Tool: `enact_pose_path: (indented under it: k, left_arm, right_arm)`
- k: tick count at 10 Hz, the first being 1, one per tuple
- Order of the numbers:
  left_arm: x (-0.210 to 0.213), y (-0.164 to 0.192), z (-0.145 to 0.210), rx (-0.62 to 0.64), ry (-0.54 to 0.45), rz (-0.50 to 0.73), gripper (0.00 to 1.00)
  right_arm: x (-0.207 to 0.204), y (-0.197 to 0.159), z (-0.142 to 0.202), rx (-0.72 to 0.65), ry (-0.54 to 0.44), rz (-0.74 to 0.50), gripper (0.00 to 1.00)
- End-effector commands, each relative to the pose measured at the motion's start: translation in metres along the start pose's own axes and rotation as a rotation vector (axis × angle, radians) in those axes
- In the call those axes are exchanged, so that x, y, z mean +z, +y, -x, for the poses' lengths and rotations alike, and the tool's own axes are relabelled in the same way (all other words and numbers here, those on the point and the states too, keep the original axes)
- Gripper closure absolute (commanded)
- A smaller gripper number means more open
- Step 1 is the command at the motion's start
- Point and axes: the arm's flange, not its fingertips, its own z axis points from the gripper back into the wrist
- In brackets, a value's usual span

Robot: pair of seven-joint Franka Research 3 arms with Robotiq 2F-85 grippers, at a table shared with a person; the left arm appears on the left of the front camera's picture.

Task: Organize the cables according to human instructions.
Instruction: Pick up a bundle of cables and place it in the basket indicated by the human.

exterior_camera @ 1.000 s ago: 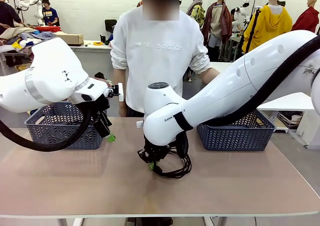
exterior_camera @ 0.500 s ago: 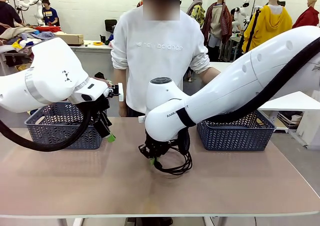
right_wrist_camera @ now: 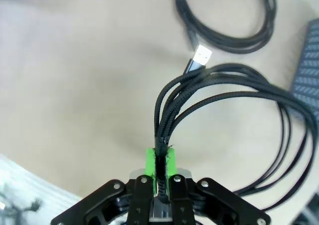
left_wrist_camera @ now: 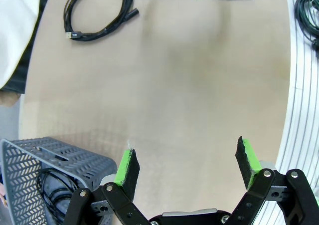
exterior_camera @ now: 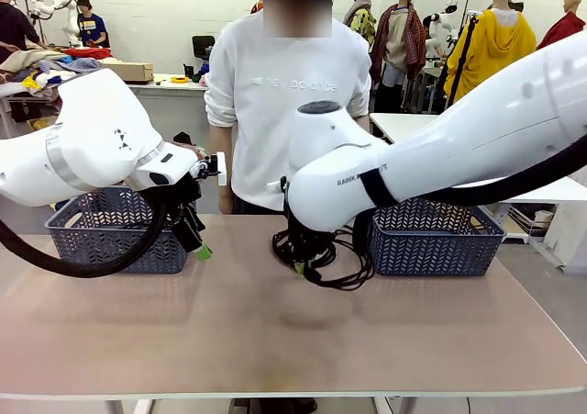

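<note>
Coiled cable (right_wrist_camera: 164, 110), pinched in right end effector (right_wrist_camera: 160, 159), hangs beside basket (exterior_camera: 440, 246).

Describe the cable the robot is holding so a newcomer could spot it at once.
On the table, look just left of the right-hand grey basket. There a black coiled cable hangs from the right gripper. Unlike the other coil lying flat on the tabletop, it is pinched in shut jaws and lifted clear.
</note>
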Motion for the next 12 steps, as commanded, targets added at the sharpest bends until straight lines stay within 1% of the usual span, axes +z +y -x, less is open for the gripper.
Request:
enact_pose_path:
  k: [1, 3, 5, 6, 8, 10, 11, 12]
  left_arm:
    - [0.002, -0.001, 0.001, -0.001, 0.002, -0.007, 0.00]
    - [0.002, -0.001, 0.001, -0.001, 0.002, -0.007, 0.00]
    - [0.002, -0.001, 0.001, -0.001, 0.002, -0.007, 0.00]
    - [0.002, -0.001, 0.001, -0.001, 0.002, -0.007, 0.00]
    - [0.002, -0.001, 0.001, -0.001, 0.002, -0.007, 0.00]
    - [0.002, -0.001, 0.001, -0.001, 0.002, -0.007, 0.00]
    - [0.002, -0.001, 0.001, -0.001, 0.002, -0.007, 0.00]
    - [0.002, -0.001, 0.001, -0.001, 0.002, -0.007, 0.00]
  right_arm:
    - [0.025, -0.022, 0.004, 0.304, 0.011, -0.019, 1.00]
    - [0.047, -0.049, 0.002, 0.492, 0.034, 0.040, 1.00]
    - [0.067, -0.087, 0.003, 0.652, 0.049, 0.062, 1.00]
    - [0.075, -0.108, 0.003, 0.713, 0.034, 0.070, 1.00]
    - [0.087, -0.155, -0.001, 0.774, 0.002, 0.084, 1.00]
    - [0.094, -0.200, -0.008, 0.785, 0.004, 0.057, 1.00]
    - [0.089, -0.164, -0.002, 0.754, 0.023, 0.077, 1.00]
    - [0.089, -0.164, -0.002, 0.754, 0.023, 0.077, 1.00]
